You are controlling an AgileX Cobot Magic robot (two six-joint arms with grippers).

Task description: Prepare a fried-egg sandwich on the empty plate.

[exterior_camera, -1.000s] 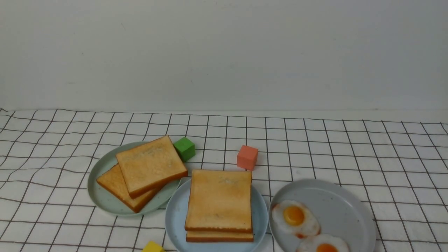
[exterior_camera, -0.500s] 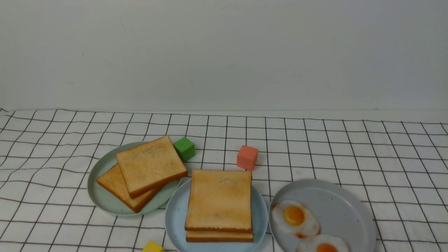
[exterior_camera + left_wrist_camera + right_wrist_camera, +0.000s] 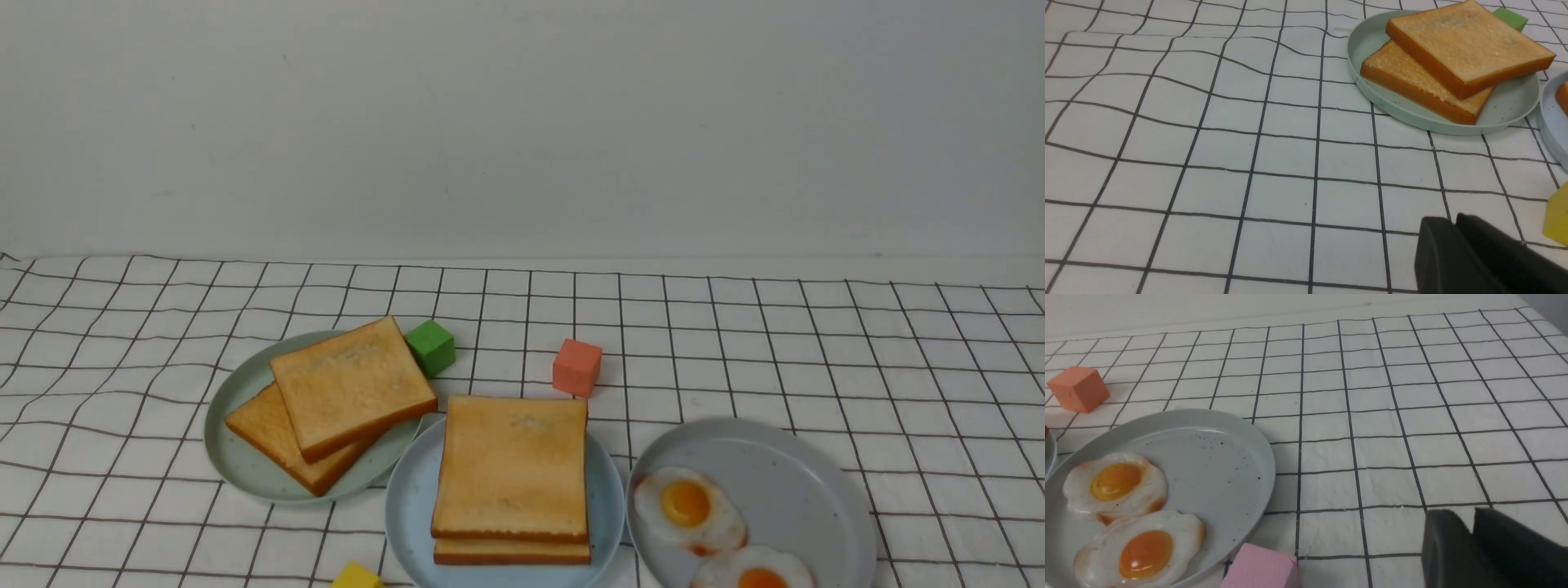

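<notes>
Sandwich (image 3: 510, 469) lay on the light blue plate (image 3: 408, 506), mid-table: one square of toast on top, a second showing beneath it along the near edge. What sat between the slices was hard to make out from this angle.

Left gripper (image 3: 1453, 223), in its wrist view: fingertips close together, apart from the sandwich and from everything on the plates. Whether a slim gap parted them, could not tell. A piece of the blue plate and a corner of its toast came into that same view, beyond the yellow block (image 3: 357, 576).

Right gripper (image 3: 1459, 518): fingertips a little blurred, seemingly parted by a narrow gap, nothing held. It hung over the gridded cloth (image 3: 939, 408), well apart from the sandwich, with the grey plate (image 3: 800, 490) lying between the two.

Grey plate, right of the blue one, carried two fried eggs (image 3: 690, 510), edges meeting. Pink block (image 3: 1261, 567) stood just beside its rim. Pale green plate (image 3: 233, 465), left of the blue one and farther back, held two more toast slices (image 3: 351, 388), the upper set askew across the lower. Green block (image 3: 430, 349) sat just beside that toast; orange block (image 3: 577, 367) stood behind the sandwich, slightly to its right
</notes>
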